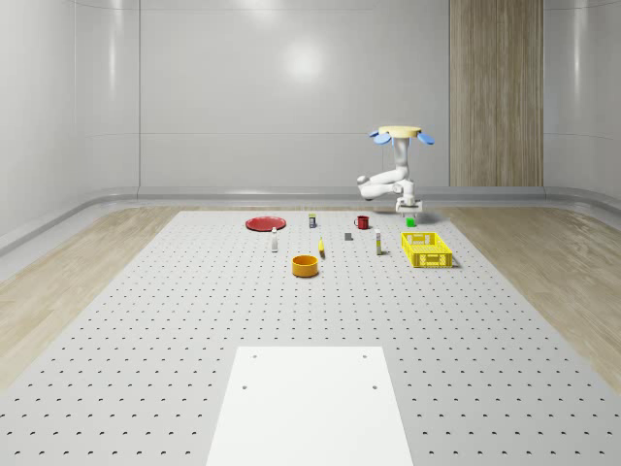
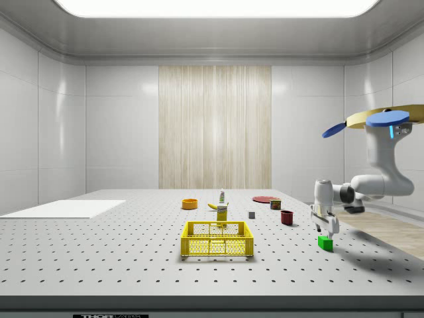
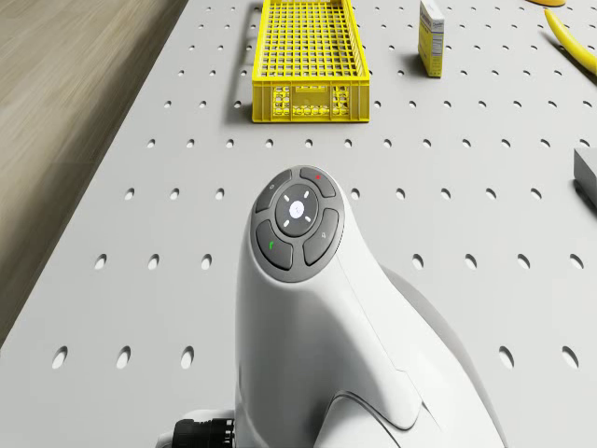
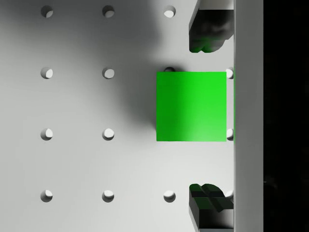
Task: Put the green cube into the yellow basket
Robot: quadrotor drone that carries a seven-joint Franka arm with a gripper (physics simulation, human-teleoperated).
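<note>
The green cube (image 1: 410, 222) (image 2: 325, 243) rests on the perforated table, beyond the yellow basket (image 1: 427, 249) (image 2: 218, 239) (image 3: 308, 56). The drone (image 1: 401, 134) (image 2: 384, 119) hovers above the table's far right part, its arm bent downward. My gripper (image 1: 411, 208) (image 2: 326, 230) hangs pointing down just over the cube. In the wrist view the cube (image 4: 191, 106) lies between the two spread fingers (image 4: 207, 31), with a gap on each side; the gripper (image 4: 205, 117) is open and holds nothing.
A red plate (image 1: 265, 223), a red mug (image 1: 362, 222), an orange bowl (image 1: 306, 265), a banana (image 1: 321, 249) and small boxes (image 3: 431, 37) stand left of the basket. A grey block (image 3: 586, 173) lies nearby. A white sheet (image 1: 310, 403) covers the near table.
</note>
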